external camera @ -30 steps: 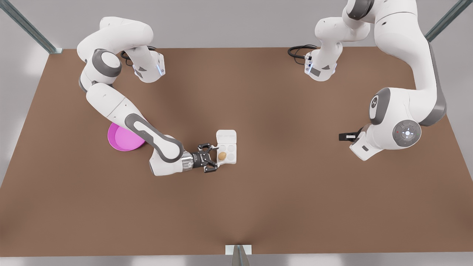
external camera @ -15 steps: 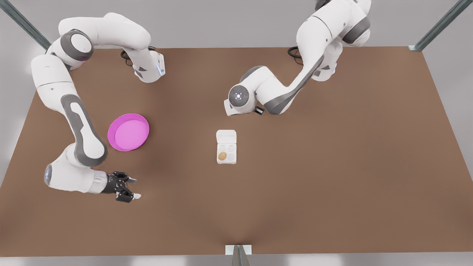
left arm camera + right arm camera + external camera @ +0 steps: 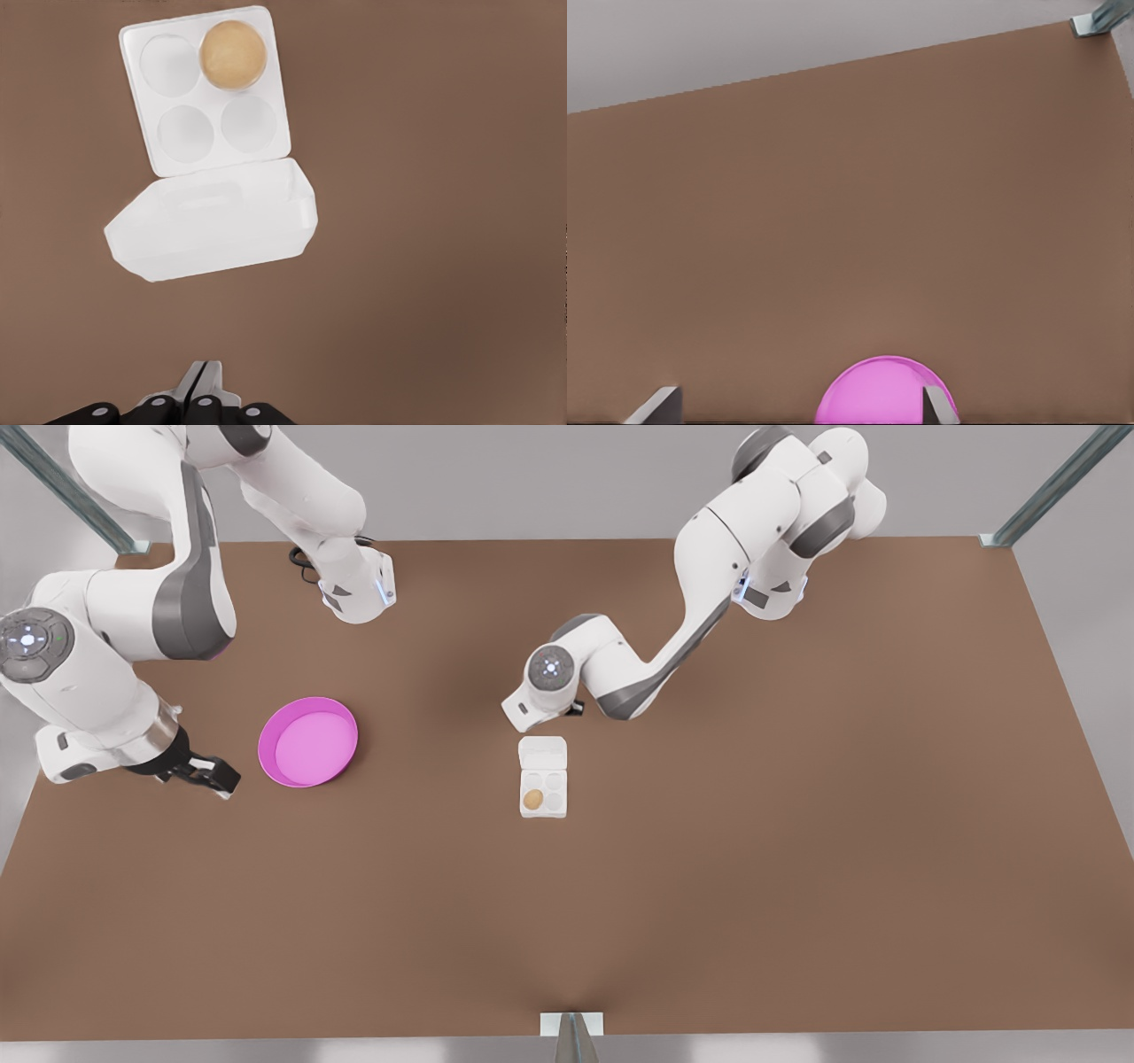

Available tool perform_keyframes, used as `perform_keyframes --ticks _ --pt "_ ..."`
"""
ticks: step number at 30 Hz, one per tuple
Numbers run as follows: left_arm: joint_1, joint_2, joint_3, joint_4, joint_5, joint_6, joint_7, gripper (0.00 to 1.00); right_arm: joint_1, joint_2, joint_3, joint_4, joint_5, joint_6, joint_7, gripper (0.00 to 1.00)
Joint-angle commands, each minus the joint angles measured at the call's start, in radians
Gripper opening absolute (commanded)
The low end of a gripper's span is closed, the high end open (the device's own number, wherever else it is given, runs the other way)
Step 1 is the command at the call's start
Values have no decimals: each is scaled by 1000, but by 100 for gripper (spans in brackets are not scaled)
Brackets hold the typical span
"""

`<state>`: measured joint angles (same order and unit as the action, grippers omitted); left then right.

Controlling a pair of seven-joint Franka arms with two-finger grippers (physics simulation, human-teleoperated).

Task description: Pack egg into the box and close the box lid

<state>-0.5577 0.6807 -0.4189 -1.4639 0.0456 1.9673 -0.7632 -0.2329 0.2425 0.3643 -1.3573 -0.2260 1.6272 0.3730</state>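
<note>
Already egg point(image 3: 532, 800) sat in box point(image 3: 543, 794); left gripper point(image 3: 202, 390), pinched empty, next must fold box lid point(image 3: 542, 753); right gripper point(image 3: 210, 775) spread, idle.

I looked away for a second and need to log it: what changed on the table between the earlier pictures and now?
The right end effector, open, left the box after placing the egg and swung back past the pink dish to the front view's left. The left end effector, shut, swept in from the front view's right to just behind the box lid. Egg, box, open lid and dish stayed put.
</note>
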Motion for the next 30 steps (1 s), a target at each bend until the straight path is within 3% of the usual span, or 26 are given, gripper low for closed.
perform_keyframes --ticks 1,6,30 --pt "2 10 0 1 22 99 -324 21 144 -28 -176 0 126 -84 -339 100" --pt "18 31 2 -13 59 108 -323 21 167 -150 -183 -184 154 0 -290 100" --pt "16 71 -5 -1 56 131 -159 21 164 -97 -179 -175 151 29 -290 100"
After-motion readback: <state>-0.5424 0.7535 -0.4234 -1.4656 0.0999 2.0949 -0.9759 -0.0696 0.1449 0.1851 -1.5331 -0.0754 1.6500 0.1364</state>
